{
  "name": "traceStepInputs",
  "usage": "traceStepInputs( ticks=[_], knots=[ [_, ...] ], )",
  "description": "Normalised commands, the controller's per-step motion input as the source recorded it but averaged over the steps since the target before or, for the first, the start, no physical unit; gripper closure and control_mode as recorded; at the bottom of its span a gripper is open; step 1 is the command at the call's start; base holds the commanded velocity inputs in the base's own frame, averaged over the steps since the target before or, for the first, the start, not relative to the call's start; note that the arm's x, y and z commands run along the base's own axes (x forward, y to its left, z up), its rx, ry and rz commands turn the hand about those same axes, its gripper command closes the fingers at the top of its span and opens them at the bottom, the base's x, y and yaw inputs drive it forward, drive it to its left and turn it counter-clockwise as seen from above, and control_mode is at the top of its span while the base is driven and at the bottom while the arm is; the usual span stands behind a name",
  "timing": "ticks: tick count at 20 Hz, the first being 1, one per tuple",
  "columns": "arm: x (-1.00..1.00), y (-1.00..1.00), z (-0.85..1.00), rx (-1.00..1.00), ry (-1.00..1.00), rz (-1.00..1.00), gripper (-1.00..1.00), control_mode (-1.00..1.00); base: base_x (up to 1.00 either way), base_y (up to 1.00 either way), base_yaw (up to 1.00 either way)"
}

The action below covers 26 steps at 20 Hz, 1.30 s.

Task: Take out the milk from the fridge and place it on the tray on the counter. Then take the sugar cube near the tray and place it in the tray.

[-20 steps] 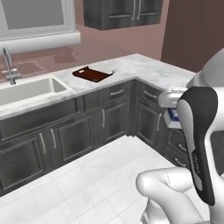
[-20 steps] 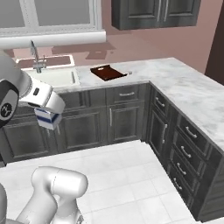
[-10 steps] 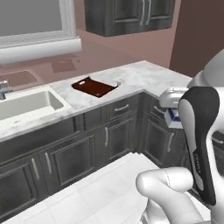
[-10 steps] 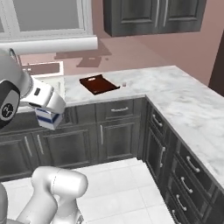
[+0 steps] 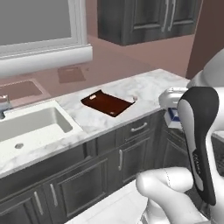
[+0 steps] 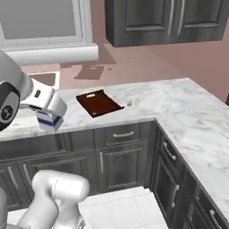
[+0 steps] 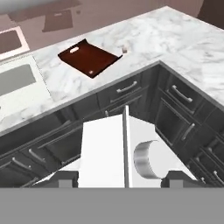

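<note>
White robot arm bent at the elbow, its gripper (image 6: 50, 117) held in front of the counter (image 6: 188, 112) edge, pointing downward, jaws closed around the milk (image 6: 48, 121) carton's sides

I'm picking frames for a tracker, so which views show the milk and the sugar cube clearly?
Hand view: milk huge and cropped, tray sharp. Right base view: sugar cube a tiny speck beside the tray. Left base view: milk mostly hidden behind the arm.
</note>
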Motion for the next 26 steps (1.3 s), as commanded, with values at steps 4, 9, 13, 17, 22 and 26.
traceStepInputs(
  ticks=[4, 9, 13, 17, 22, 26],
  knots=[
    [0.0, 0.0, 0.0, 0.0, 0.0, 0.0, 1.0, 1.0, 1.0, -0.52, 0.12],
    [0.0, 0.0, 0.0, 0.0, 0.0, 0.0, 1.0, 1.0, 1.0, -0.43, 0.2],
    [0.0, 0.0, 0.0, 0.0, 0.0, 0.0, 1.0, 1.0, 1.0, 0.17, 0.18],
    [0.0, 0.0, 0.0, 0.0, 0.0, 0.0, 1.0, 1.0, 1.0, 0.33, 0.11],
    [0.0, 0.0, 0.0, 0.0, 0.0, 0.0, 1.0, 1.0, 1.0, -0.11, 0.27],
    [0.0, 0.0, 0.0, 0.0, 0.0, 0.0, 1.0, 1.0, 1.0, -0.08, 0.35]
  ],
)
